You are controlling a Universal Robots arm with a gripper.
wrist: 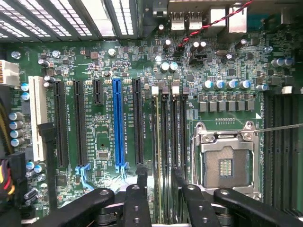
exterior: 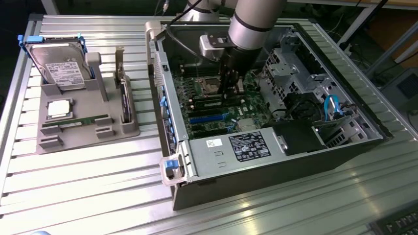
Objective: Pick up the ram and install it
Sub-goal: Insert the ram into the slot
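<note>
My gripper (exterior: 232, 90) reaches down into the open computer case (exterior: 365, 142), just above the motherboard (exterior: 225, 110) beside the processor socket (wrist: 226, 163). In the wrist view, the ram (wrist: 157, 142) is a thin green stick seen edge-on, standing in one of the memory slots next to that socket. The gripper (wrist: 159, 172) is open. Its two black fingers (wrist: 142, 172) stand on either side of the stick with a gap to each, not pressing on it.
A grey tray (exterior: 49, 142) on the exterior view's left holds a hard drive (exterior: 62, 68), a silver processor (exterior: 58, 108), another green stick (exterior: 77, 121) standing on its long edge in holders and an upright dark card (exterior: 122, 93). Inside the case are a power supply (exterior: 242, 147), a drive cage (exterior: 287, 63) and blue cables (exterior: 333, 107).
</note>
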